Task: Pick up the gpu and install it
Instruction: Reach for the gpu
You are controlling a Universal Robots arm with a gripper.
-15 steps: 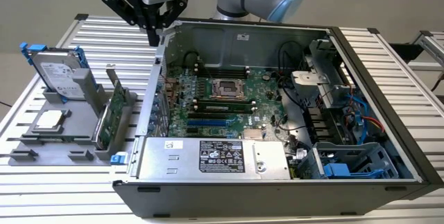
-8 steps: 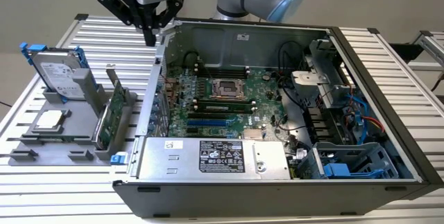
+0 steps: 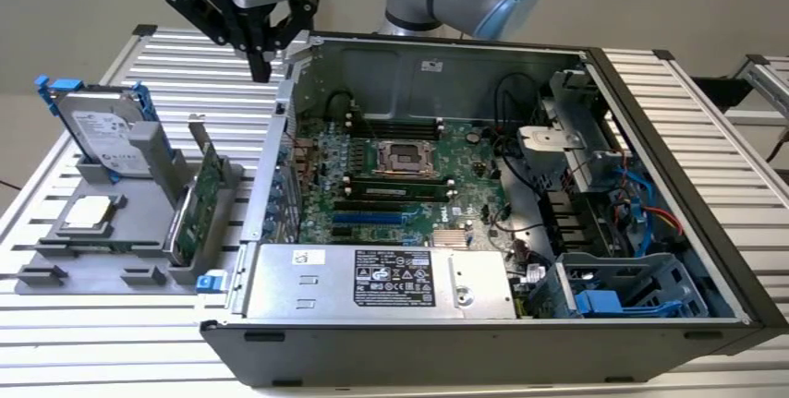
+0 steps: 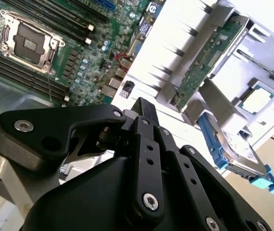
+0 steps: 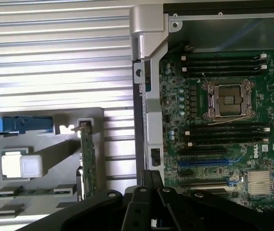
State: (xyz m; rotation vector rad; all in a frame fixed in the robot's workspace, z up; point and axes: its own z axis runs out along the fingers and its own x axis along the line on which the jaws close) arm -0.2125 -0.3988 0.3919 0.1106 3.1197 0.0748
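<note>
One hand [image 3: 260, 73], closed on nothing, hangs beside the open computer case [image 3: 407, 366]; the gpu [image 3: 198, 199] stands edgewise in its rack [image 3: 117, 232].

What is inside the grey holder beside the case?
The gpu on edge, a blue-framed hard drive and a CPU chip sit in the grey holder; the gpu's bottom edge is hidden.

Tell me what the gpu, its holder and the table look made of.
The gpu: green circuit board, likely fibreglass laminate, with a silvery metal end bracket. The holder: matte grey with a moulded look, probably plastic. The table: ribbed silver slats with a brushed look, likely aluminium.
</note>
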